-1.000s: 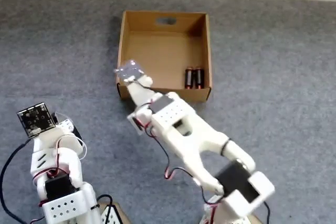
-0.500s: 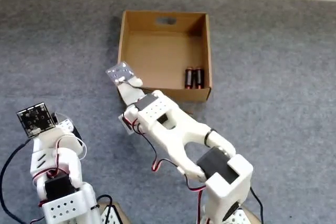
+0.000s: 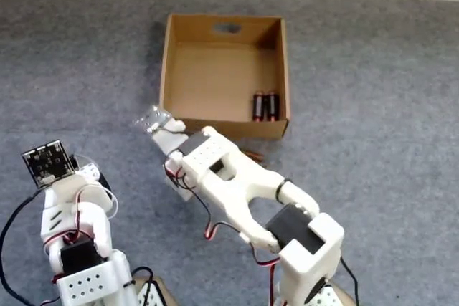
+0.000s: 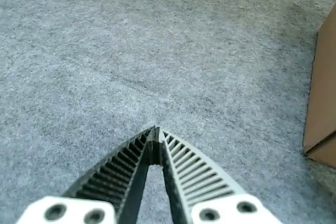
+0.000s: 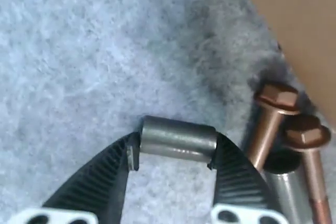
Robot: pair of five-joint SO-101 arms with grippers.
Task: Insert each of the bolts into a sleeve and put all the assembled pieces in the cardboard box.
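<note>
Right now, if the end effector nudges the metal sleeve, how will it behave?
The sleeve is a smooth metal tube: probably stiff and slippery for the right end effector. Lying on its side, it may roll if nudged, though the carpet should slow it.

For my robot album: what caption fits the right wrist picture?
Right gripper straddles a metal sleeve over grey carpet, two copper bolts lying beside it.

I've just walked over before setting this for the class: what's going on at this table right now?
The right gripper is part open around a metal sleeve, fingers at its ends, low over the grey carpet beside the cardboard box. Two copper-coloured bolts and a second sleeve lie next to it on the carpet. Two dark pieces already sit in a corner of the box. The left gripper is shut and empty, off to the side over the carpet.
</note>
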